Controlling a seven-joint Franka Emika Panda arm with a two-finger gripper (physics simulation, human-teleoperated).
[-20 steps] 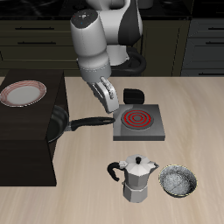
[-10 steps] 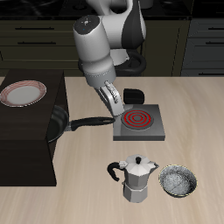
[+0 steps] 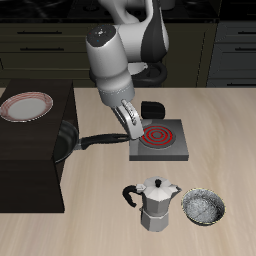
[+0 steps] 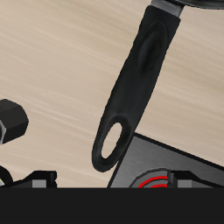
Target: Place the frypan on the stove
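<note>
1. Exterior view: frypan [image 3: 67,138] sits at the dark counter's edge, its handle [image 3: 103,139] pointing along the table toward the stove [image 3: 158,140]. Gripper [image 3: 132,127] hangs above the handle's tip.
2. Wrist view: handle [image 4: 136,77] lies slantwise below, apart from the fingers; jaw width cannot be told.

Frypan [image 3: 68,140] beside stove [image 3: 159,140], handle toward it; hand [image 3: 130,127] above handle.
</note>
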